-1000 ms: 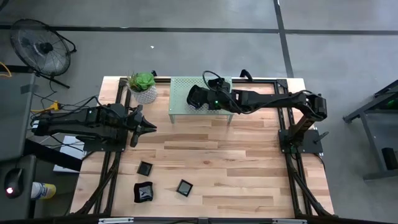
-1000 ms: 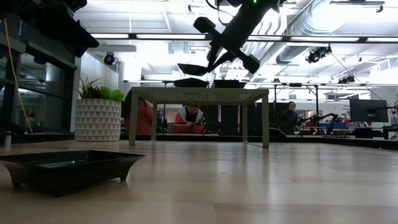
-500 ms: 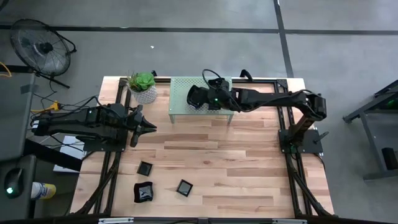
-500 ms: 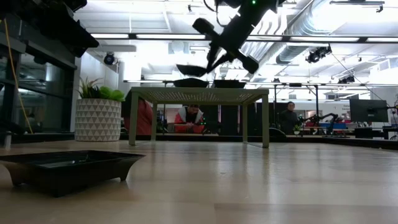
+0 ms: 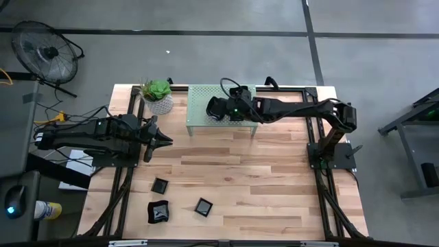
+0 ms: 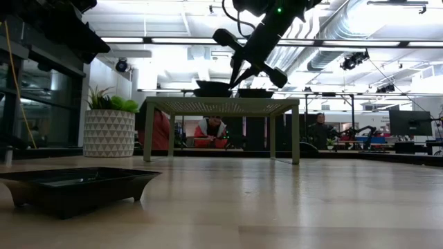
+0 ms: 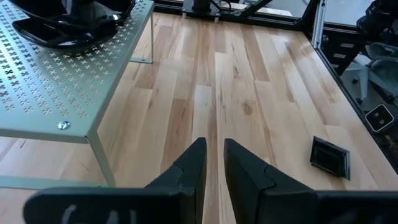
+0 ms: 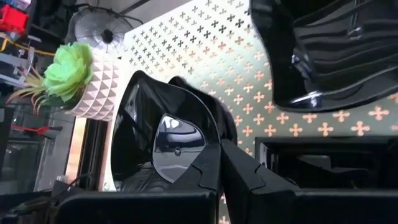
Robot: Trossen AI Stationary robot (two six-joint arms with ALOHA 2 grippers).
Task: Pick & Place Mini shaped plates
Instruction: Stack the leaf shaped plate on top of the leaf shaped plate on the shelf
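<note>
Nearest me, on the light wooden counter, I see three small glossy black plates: a wavy-rimmed one, a square one and another square one, all empty. Farther back my left tool hangs over bare boards, fingers a narrow gap apart, gripping nothing. At the far edge, on the pale green perforated metal shelf, my right tool pinches a rounded black plate by its rim, beside other black plates. A white-potted green plant stands just left.
</note>
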